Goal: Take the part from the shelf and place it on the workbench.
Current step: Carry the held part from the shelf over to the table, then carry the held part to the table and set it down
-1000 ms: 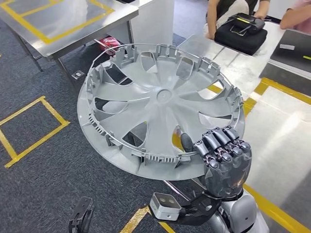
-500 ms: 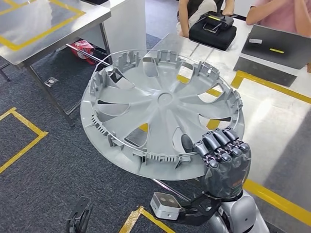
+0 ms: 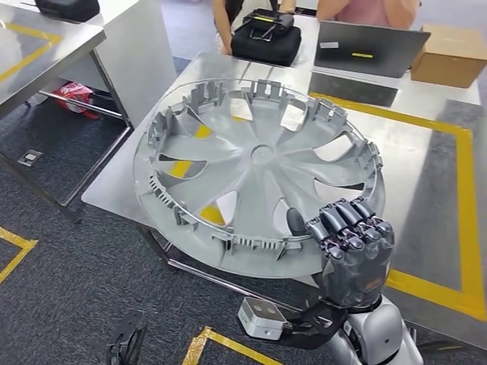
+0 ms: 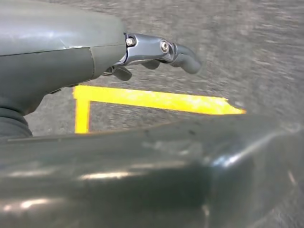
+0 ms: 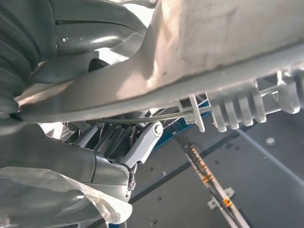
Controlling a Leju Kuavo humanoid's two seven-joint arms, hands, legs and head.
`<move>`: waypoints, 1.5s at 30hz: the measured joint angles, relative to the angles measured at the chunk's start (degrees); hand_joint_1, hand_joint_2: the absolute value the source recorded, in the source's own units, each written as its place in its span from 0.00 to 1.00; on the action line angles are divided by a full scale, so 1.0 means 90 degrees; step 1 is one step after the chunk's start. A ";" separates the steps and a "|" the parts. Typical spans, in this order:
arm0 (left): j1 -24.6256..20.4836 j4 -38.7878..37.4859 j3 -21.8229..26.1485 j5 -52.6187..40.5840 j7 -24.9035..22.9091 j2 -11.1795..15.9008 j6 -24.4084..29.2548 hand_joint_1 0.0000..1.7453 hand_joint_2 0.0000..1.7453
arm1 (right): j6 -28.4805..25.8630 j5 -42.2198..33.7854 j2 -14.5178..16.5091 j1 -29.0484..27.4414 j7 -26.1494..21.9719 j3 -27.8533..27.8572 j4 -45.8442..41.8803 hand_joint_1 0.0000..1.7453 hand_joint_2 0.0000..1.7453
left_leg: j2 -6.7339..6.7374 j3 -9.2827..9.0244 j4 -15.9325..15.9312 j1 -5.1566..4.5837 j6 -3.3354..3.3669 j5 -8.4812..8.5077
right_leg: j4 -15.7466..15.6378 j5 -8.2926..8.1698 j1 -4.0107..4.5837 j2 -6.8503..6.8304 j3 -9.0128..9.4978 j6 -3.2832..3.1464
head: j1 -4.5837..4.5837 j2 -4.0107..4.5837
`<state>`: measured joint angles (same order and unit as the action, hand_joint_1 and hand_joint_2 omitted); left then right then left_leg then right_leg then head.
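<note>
The big grey wheel cover (image 3: 256, 171) is up in the air, hanging over the near corner of the shiny table (image 3: 424, 190). The right hand (image 3: 350, 247) holds it tight by its near rim. The left hand (image 4: 157, 52) holds nothing. The carrying step looks nearly done; next, I think, the cover must go down flat onto the table.

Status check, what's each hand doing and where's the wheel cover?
Right hand grips wheel cover by rim, above workbench edge. Left hand hangs over floor, holding nothing. Bench ahead clear.
</note>
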<state>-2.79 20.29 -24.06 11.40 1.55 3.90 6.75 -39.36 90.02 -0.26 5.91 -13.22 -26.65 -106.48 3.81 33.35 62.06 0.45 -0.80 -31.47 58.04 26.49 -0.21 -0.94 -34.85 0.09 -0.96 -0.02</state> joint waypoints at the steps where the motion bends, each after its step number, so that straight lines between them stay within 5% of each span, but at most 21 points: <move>1: 0.0010 0.0001 -0.0001 -0.0002 -0.0001 0.0002 -0.0001 0.00 0.00 | 0.0000 0.0001 0.0000 0.0006 0.0002 -0.0001 0.0010 1.00 1.00 | -0.0181 0.0162 0.0369 0.0012 -0.0016 -0.0185 | -0.0001 -0.0003 -0.0003 0.0072 0.0002 -0.0022 | -0.0016 0.0000; 3: 0.0056 0.0001 -0.0002 -0.0001 -0.0006 0.0010 -0.0002 0.00 0.00 | 0.0000 0.0001 0.0000 0.0012 0.0007 -0.0002 0.0035 1.00 1.00 | -0.0329 0.0548 0.1141 0.0019 -0.0024 -0.0462 | 0.0004 -0.0008 0.0004 0.0246 0.0003 -0.0055 | -0.0032 0.0000; 5: 0.0087 0.0001 -0.0001 -0.0002 -0.0012 0.0027 -0.0004 0.00 0.00 | 0.0000 0.0001 0.0000 0.0007 0.0020 -0.0002 0.0062 1.00 1.00 | -0.0369 0.0662 0.1270 0.0017 -0.0005 -0.0335 | 0.0015 -0.0009 0.0011 0.0432 0.0006 -0.0059 | -0.0032 0.0000; 8: 0.0077 0.0001 -0.0002 -0.0013 -0.0016 0.0040 -0.0008 0.00 0.00 | 0.0000 0.0001 0.0000 0.0010 0.0049 -0.0001 0.0082 1.00 1.00 | -0.0646 0.0223 0.0190 0.0037 0.0063 0.0288 | 0.0049 -0.0012 0.0010 0.0682 -0.0005 -0.0032 | -0.0029 0.0000; 10: 0.0072 0.0001 -0.0003 -0.0028 -0.0039 0.0046 -0.0014 0.00 0.00 | 0.0000 0.0002 0.0000 0.0013 0.0059 -0.0002 0.0083 1.00 1.00 | -0.0846 0.0025 -0.0271 0.0046 0.0091 0.0404 | 0.0064 -0.0033 -0.0002 0.0830 -0.0053 0.0035 | -0.0028 0.0000; 12: 0.0054 0.0001 -0.0008 -0.0099 -0.0192 0.0044 -0.0067 0.00 0.00 | 0.0000 0.0002 -0.0001 0.0008 0.0080 -0.0007 0.0083 1.00 1.00 | -0.0780 0.0003 -0.0328 0.0036 0.0121 0.0399 | 0.0046 -0.0066 -0.0026 0.0947 -0.0108 0.0120 | -0.0027 0.0000; 15: -0.0004 -0.0002 -0.0080 -0.0291 -0.0639 0.0069 -0.0220 0.00 0.00 | -0.0001 0.0001 -0.0012 0.0035 0.0148 -0.0073 0.0090 1.00 1.00 | -0.0565 -0.0017 -0.0424 0.0060 0.0240 0.0460 | 0.0378 0.0157 -0.0007 0.0565 -0.0336 0.0202 | 0.0025 0.0000; 17: 0.0007 -0.0008 -0.0142 -0.0342 -0.0776 0.0119 -0.0267 0.00 0.00 | -0.0001 0.0001 -0.0018 0.0078 0.0180 -0.0143 0.0098 1.00 1.00 | -0.0399 -0.0016 -0.0438 0.0052 0.0278 0.0466 | 0.1163 0.0551 -0.0009 0.0228 -0.0706 0.0240 | 0.0071 0.0000; 19: 0.0028 -0.0016 -0.0168 -0.0354 -0.0809 0.0157 -0.0277 0.00 0.00 | -0.0001 0.0001 -0.0025 0.0089 0.0199 -0.0183 0.0113 1.00 1.00 | -0.0224 -0.0015 -0.0434 0.0045 0.0280 0.0459 | 0.1790 0.0746 -0.0034 0.0153 -0.0989 0.0279 | 0.0070 0.0000; 21: 0.0023 -0.0020 -0.0178 -0.0361 -0.0814 0.0174 -0.0280 0.00 0.00 | 0.0000 0.0001 -0.0036 0.0089 0.0212 -0.0205 0.0135 1.00 1.00 | -0.0066 -0.0025 -0.0433 0.0045 0.0264 0.0445 | 0.1499 0.0506 -0.0050 0.0094 -0.0811 0.0295 | 0.0071 0.0000; 23: 0.0014 -0.0021 -0.0187 -0.0364 -0.0814 0.0181 -0.0285 0.00 0.00 | 0.0000 0.0001 -0.0043 0.0101 0.0212 -0.0226 0.0145 1.00 1.00 | 0.0068 -0.0053 -0.0429 0.0029 0.0220 0.0417 | 0.0574 0.0157 -0.0021 -0.0148 -0.0284 0.0273 | 0.0073 0.0000; 25: 0.0009 -0.0021 -0.0194 -0.0367 -0.0814 0.0203 -0.0291 0.00 0.00 | 0.0000 0.0001 -0.0044 0.0120 0.0214 -0.0248 0.0145 1.00 1.00 | 0.0175 -0.0080 -0.0419 -0.0003 0.0158 0.0393 | 0.0037 0.0045 0.0020 -0.0317 0.0032 0.0213 | 0.0065 0.0000; 28: -0.0016 -0.0022 -0.0202 -0.0389 -0.0812 0.0244 -0.0307 0.00 0.00 | 0.0000 0.0001 -0.0050 0.0125 0.0249 -0.0265 0.0146 1.00 1.00 | 0.0286 -0.0124 -0.0415 0.0000 0.0054 0.0360 | -0.0021 0.0033 0.0029 -0.0155 0.0048 0.0106 | 0.0065 0.0000; 30: -0.0041 -0.0022 -0.0206 -0.0401 -0.0805 0.0265 -0.0335 0.00 0.00 | 0.0000 0.0002 -0.0051 0.0131 0.0275 -0.0287 0.0149 1.00 1.00 | 0.0036 -0.0047 -0.0174 0.0035 -0.0011 0.0164 | -0.0053 0.0001 -0.0004 -0.0018 0.0062 0.0031 | 0.0043 0.0000; 33: -0.0019 -0.0041 -0.0209 -0.0404 -0.0797 0.0302 -0.0381 0.00 0.00 | 0.0000 0.0004 -0.0051 0.0144 0.0319 -0.0356 0.0173 1.00 1.00 | -0.0342 0.0487 0.1005 0.0055 -0.0046 -0.0410 | -0.0056 -0.0012 -0.0013 0.0215 0.0070 -0.0028 | 0.0004 0.0000; 35: 0.0005 -0.0059 -0.0217 -0.0406 -0.0797 0.0312 -0.0392 0.00 0.00 | 0.0000 0.0007 -0.0051 0.0147 0.0334 -0.0385 0.0199 1.00 1.00 | -0.0371 0.0698 0.1381 0.0054 -0.0037 -0.0426 | -0.0042 -0.0014 0.0000 0.0393 0.0071 -0.0036 | 0.0002 0.0000; 39: -0.0027 -0.0094 -0.0270 -0.0414 -0.0789 0.0319 -0.0410 0.00 0.00 | 0.0000 0.0009 -0.0060 0.0165 0.0353 -0.0423 0.0242 1.00 1.00 | -0.0500 0.0152 0.0009 0.0047 0.0066 0.0373 | 0.0021 0.0010 0.0015 0.0618 0.0059 -0.0008 | 0.0004 0.0000; 43: -0.0069 -0.0139 -0.0310 -0.0421 -0.0758 0.0301 -0.0438 0.00 0.00 | 0.0000 0.0006 -0.0109 0.0211 0.0425 -0.0436 0.0307 1.00 1.00 | -0.0546 0.0047 -0.0340 0.0023 0.0146 0.0449 | 0.0033 0.0007 0.0003 0.0683 -0.0017 0.0129 | 0.0002 0.0000; 45: -0.0078 -0.0157 -0.0315 -0.0403 -0.0724 0.0285 -0.0447 0.00 0.00 | 0.0000 0.0002 -0.0154 0.0227 0.0497 -0.0454 0.0366 1.00 1.00 | -0.0513 0.0034 -0.0397 0.0054 0.0215 0.0491 | 0.0198 0.0150 0.0010 0.0518 -0.0112 0.0197 | 0.0037 0.0000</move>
<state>-3.49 18.88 -26.89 7.78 -4.96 6.46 2.72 -39.36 90.04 -1.64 7.96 -8.74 -30.74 -103.18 -0.81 33.65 58.49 0.94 1.14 -27.05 59.82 27.84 -0.12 3.72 -35.85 1.86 -0.63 -0.02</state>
